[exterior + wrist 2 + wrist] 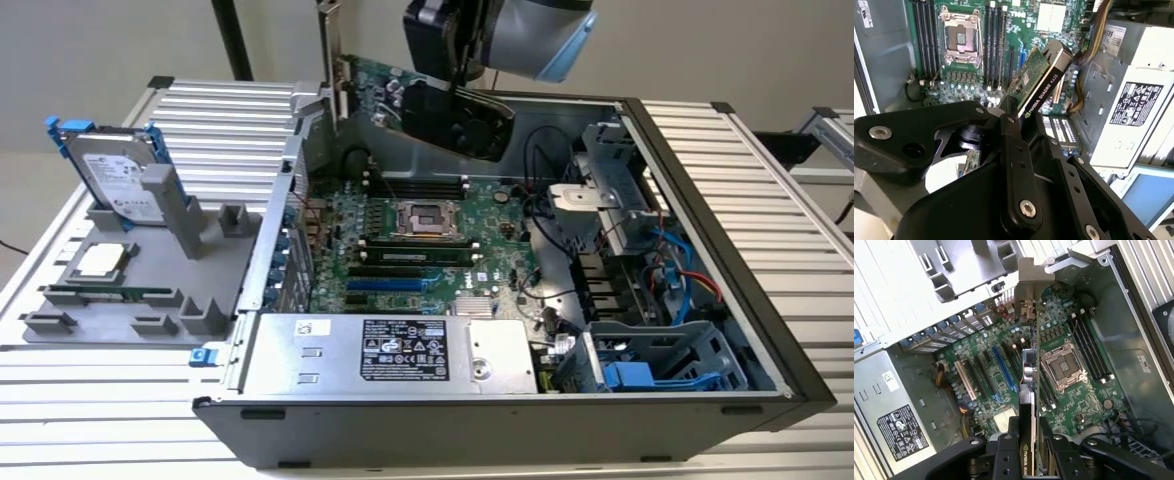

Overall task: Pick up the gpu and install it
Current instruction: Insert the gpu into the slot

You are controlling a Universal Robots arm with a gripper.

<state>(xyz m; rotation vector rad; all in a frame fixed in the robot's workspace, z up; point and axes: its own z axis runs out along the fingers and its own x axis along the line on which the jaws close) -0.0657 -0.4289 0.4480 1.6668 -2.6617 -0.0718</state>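
An open case (507, 425) lies on its side on a slatted counter (120, 420), with its power supply (387, 350) closest in the exterior view. Just beyond, the motherboard (400, 245) faces up. Its blue slot (387, 285) and the slots beside it are bare, and the CPU socket (430, 215) sits a little farther in. Outside the case, on the exterior view's left, a grey fixture (200, 275) carries a hard drive (114, 175). At the far end the gpu (424, 100) hangs tilted above the board and touches none of it. Its black shroud (465, 122) faces the exterior camera, and the gripper (465, 75) holds it from above. In both wrist views the gripper's black fingers (1013, 145) are drawn in close and clamped on the card's edge, so the grasp looks firm. In the first wrist view the card runs edge-on away from the gripper, its silver bracket (1026, 282) farthest out toward the case's rear wall. It hovers over the strip of board between the blue slot and the socket. The gpu is picked up but not seated, so the step in hand appears to be bringing it over a slot. Doing that well likely means levelling the tilted card so its lower edge runs parallel to the slot. The bracket should line up with the rear opening, and the descent should be straight, because a skewed entry could jam the connector or knock nearby parts.
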